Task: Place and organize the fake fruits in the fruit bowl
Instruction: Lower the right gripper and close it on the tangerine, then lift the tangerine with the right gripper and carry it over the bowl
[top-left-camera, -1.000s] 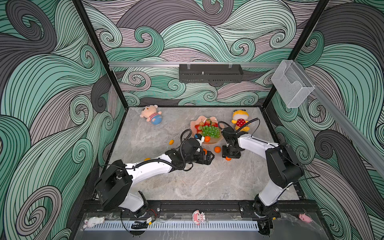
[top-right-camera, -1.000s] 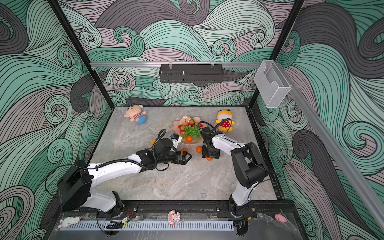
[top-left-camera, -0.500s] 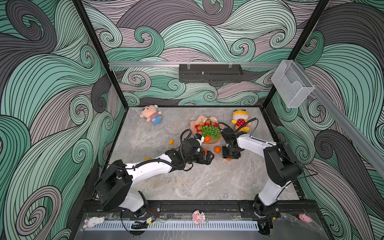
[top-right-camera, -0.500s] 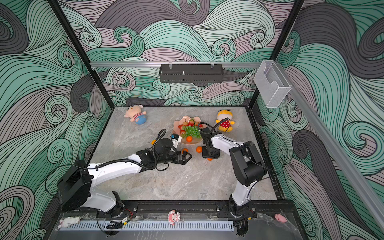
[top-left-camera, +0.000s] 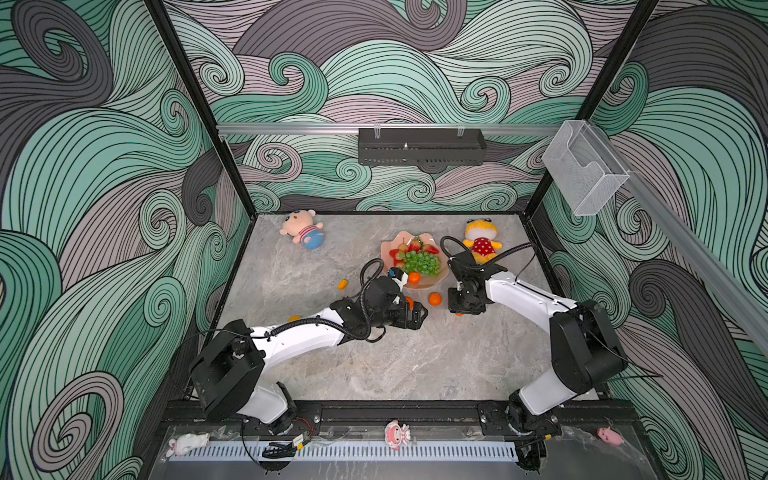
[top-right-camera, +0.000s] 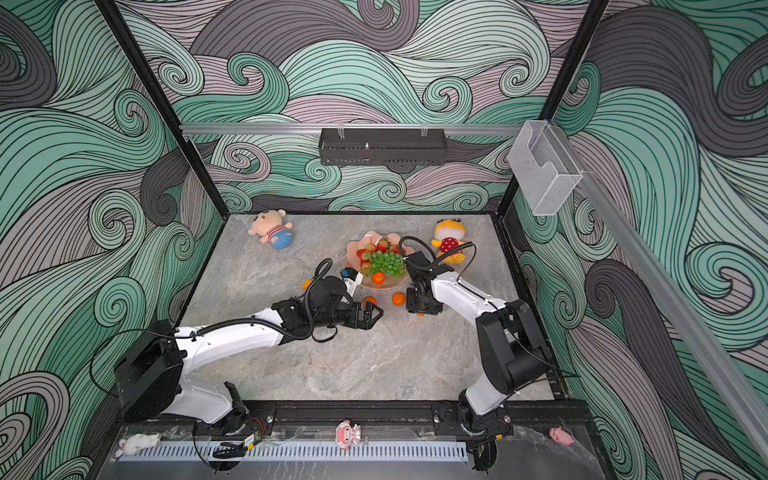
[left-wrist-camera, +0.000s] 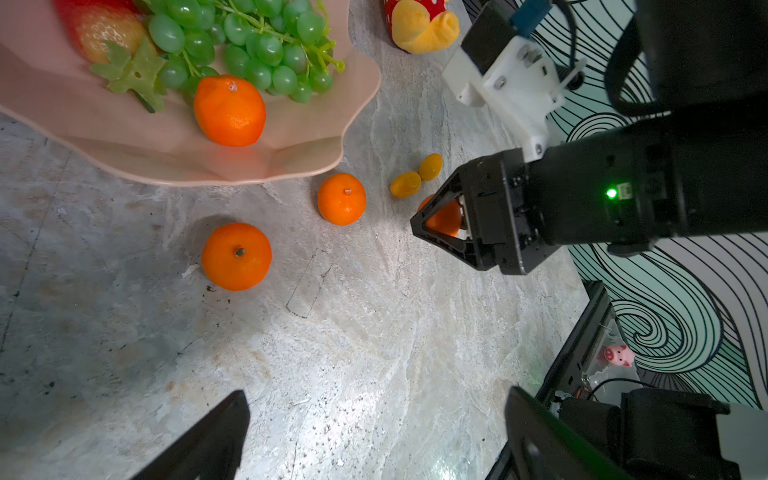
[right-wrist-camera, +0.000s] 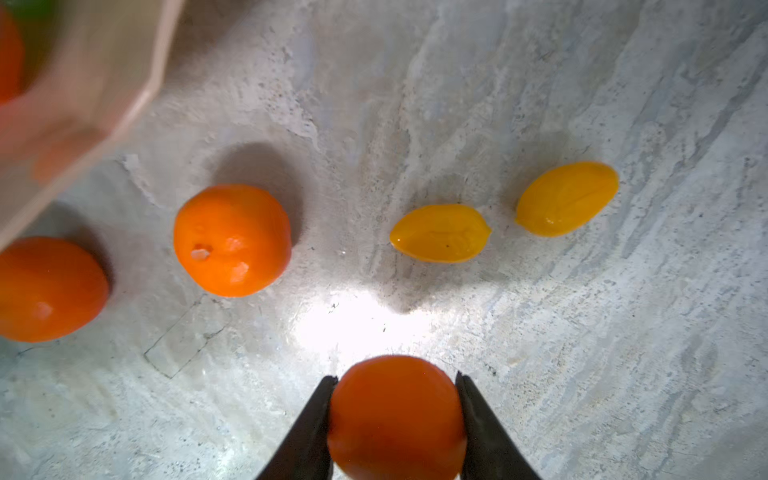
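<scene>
The fruit bowl (left-wrist-camera: 291, 137), at the upper left of the left wrist view, is smooth, glossy pink plastic. The grape bunch (left-wrist-camera: 257, 45) in it is shiny, translucent green plastic. The tangerines (left-wrist-camera: 237, 256) have dimpled orange skin with a soft sheen, and the kumquats (right-wrist-camera: 440, 233) are slick and glossy. The table (left-wrist-camera: 374, 353) looks like grey veined stone, mostly matt and finely pitted. The plush toy (left-wrist-camera: 424, 25) at the top is fuzzy cloth.

- Grey marbled stone table (top-left-camera: 415, 365).
- Pink fruit bowl (left-wrist-camera: 166, 137), 1 o'clock of the table's middle.
- Pink plush doll (top-left-camera: 301, 232) at 11 o'clock; yellow red-dotted plush doll (top-left-camera: 482, 245) at 2 o'clock.
- Two tangerines near the bowl: first tangerine (top-left-camera: 434, 299) at its 5 o'clock, second tangerine (top-right-camera: 369, 300) at its 6 o'clock.
- Kumquat pair (right-wrist-camera: 440, 233), side by side, not touching.
- Lone kumquat (top-left-camera: 342, 284) at the bowl's 8 o'clock; far kumquat (top-left-camera: 294, 318) farther out the same way.
</scene>
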